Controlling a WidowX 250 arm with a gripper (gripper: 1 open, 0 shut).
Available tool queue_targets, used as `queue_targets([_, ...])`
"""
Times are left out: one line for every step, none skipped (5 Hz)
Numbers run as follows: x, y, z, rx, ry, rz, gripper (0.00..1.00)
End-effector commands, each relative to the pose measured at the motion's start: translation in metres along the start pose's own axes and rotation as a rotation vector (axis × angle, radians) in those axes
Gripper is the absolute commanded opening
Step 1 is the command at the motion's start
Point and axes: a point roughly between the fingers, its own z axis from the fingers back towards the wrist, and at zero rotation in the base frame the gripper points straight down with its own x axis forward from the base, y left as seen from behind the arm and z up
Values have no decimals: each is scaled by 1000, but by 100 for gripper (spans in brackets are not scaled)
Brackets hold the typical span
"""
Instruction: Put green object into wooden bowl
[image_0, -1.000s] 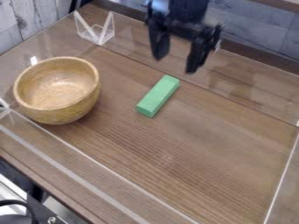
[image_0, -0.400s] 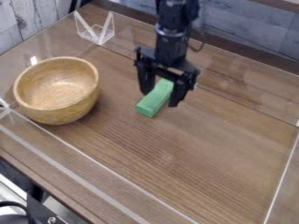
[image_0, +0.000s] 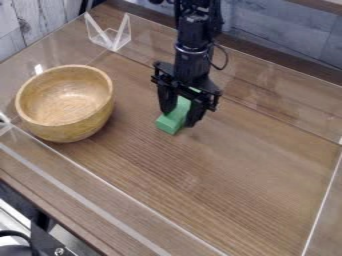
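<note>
Right now the black gripper (image_0: 183, 112) points straight down over the wooden table (image_0: 227, 190), its two fingers (image_0: 162, 106) set on either side of the green block (image_0: 171, 123). The block lies flat on the tabletop, and only its near end pokes out below and between the fingertips; the rest is hidden behind the gripper body. The fingers sit close against the block's long sides, but from this angle I cannot tell whether they already press on it or stand a hair apart. The block does not look lifted.

Off to the left of the fingers, well apart from them, stands the round wooden bowl (image_0: 63, 102), upright, pale tan, with nothing inside. A low clear plastic wall (image_0: 80, 195) runs round the work area, with its near edge in front of the fingers. Behind the fingers and to their left, at the far corner, a small clear triangular bracket (image_0: 108, 33) stands against the wall.
</note>
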Motion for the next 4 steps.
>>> queue_targets([-3,5,9,1,-25,-52,0])
queue_targets([-7,13,21,-30,-50,-84,0])
queue_targets([-1,11,26,-55,-63,-31,100])
queue_targets([3,8,36,-72,-81,22,0])
